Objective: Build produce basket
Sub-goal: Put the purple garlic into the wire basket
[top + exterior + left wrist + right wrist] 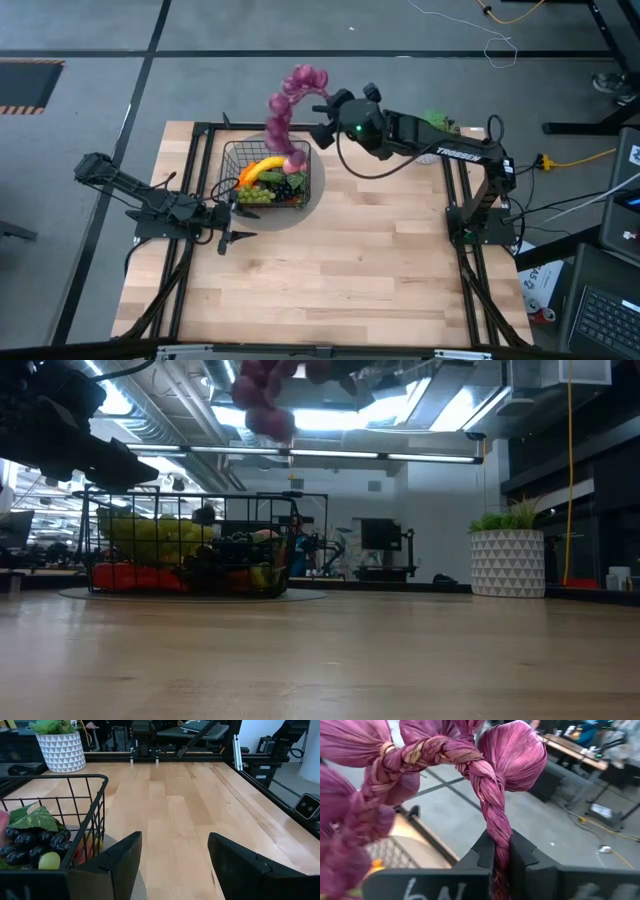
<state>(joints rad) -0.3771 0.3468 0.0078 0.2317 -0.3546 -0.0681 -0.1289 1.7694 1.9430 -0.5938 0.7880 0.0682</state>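
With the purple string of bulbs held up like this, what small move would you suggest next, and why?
Probably lower the right claw toward the basket. It is shut on the braided stem of the purple string of bulbs, which hangs above the basket with its free end near the produce inside. The open left claw waits beside the basket.

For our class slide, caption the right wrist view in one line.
Right gripper shut on braided purple string of bulbs.
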